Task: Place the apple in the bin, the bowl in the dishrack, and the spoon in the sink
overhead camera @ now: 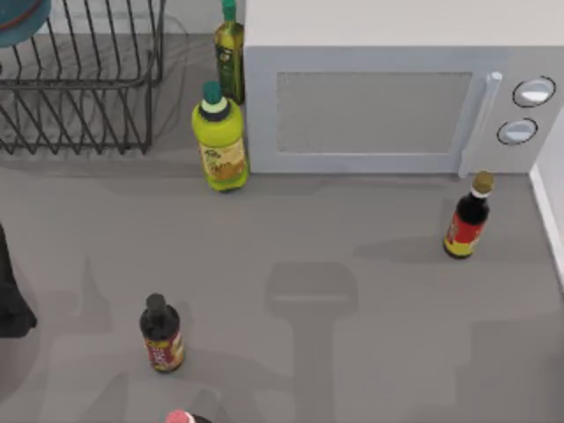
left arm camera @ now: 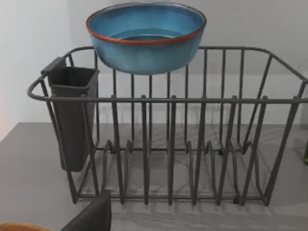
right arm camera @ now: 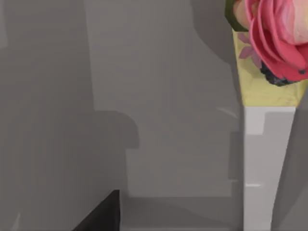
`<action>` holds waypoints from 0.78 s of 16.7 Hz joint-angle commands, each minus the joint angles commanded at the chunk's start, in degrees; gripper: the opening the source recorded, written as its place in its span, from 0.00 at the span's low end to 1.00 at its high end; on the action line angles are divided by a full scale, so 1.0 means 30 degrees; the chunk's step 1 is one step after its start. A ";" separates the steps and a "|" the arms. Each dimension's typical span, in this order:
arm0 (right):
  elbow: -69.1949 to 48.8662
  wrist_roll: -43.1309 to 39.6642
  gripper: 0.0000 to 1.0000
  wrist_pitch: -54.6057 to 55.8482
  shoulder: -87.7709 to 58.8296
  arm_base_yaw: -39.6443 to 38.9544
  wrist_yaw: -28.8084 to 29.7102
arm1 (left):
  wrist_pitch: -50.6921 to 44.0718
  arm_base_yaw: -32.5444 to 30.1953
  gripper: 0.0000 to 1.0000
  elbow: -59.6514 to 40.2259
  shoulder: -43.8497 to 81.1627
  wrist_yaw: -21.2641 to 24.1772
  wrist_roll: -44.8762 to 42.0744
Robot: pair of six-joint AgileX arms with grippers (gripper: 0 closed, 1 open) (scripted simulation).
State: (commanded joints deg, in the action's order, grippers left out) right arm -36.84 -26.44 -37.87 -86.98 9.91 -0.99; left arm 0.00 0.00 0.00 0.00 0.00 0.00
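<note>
The blue-teal bowl [left arm camera: 146, 41] with its reddish-brown rim stands upright, high at the far rim of the dark wire dishrack [left arm camera: 168, 144]; whether it rests on the wires I cannot tell. From above, the bowl [overhead camera: 22, 19] is at the far left corner over the dishrack [overhead camera: 84, 88]. My left arm [overhead camera: 11, 291] is at the table's left edge, and a dark part of my left gripper [left arm camera: 91, 216] shows in front of the rack, apart from the bowl. A dark part of my right gripper [right arm camera: 101, 214] hangs over bare grey counter. The apple, spoon, bin and sink are out of view.
A white microwave [overhead camera: 388, 97] fills the back right. Beside it stand a yellow-green bottle [overhead camera: 220, 141] and an olive bottle [overhead camera: 230, 53]. Dark red-labelled bottles stand at the right [overhead camera: 467, 220] and front left [overhead camera: 161, 339]. A dark cup [left arm camera: 72, 115] hangs on the rack. Pink flowers [right arm camera: 279, 33] show by the right wrist.
</note>
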 joint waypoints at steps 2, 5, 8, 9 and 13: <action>-0.0307 -0.0034 0.00 -0.0305 0.0137 0.0020 -0.0001 | 0.0000 0.0000 1.00 0.0000 0.0000 0.0000 0.0000; -0.1764 -0.0115 0.00 -0.2216 0.0867 0.0053 -0.0002 | 0.0000 0.0000 1.00 0.0000 0.0000 0.0000 0.0000; -0.3162 -0.0141 0.00 -0.5476 0.1613 0.0072 -0.0001 | 0.0000 0.0000 1.00 0.0000 0.0000 0.0000 0.0000; -0.3646 -0.0158 0.00 -0.6505 0.1910 0.0082 -0.0001 | 0.0000 0.0000 1.00 0.0000 0.0000 0.0000 0.0000; -0.5411 -0.0146 0.00 -0.8753 0.3274 0.0089 0.0002 | 0.0000 0.0000 1.00 0.0000 0.0000 0.0000 0.0000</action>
State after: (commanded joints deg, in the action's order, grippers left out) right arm -53.07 -26.88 -64.13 -77.15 10.18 -0.98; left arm 0.00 0.00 0.00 0.00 0.00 0.00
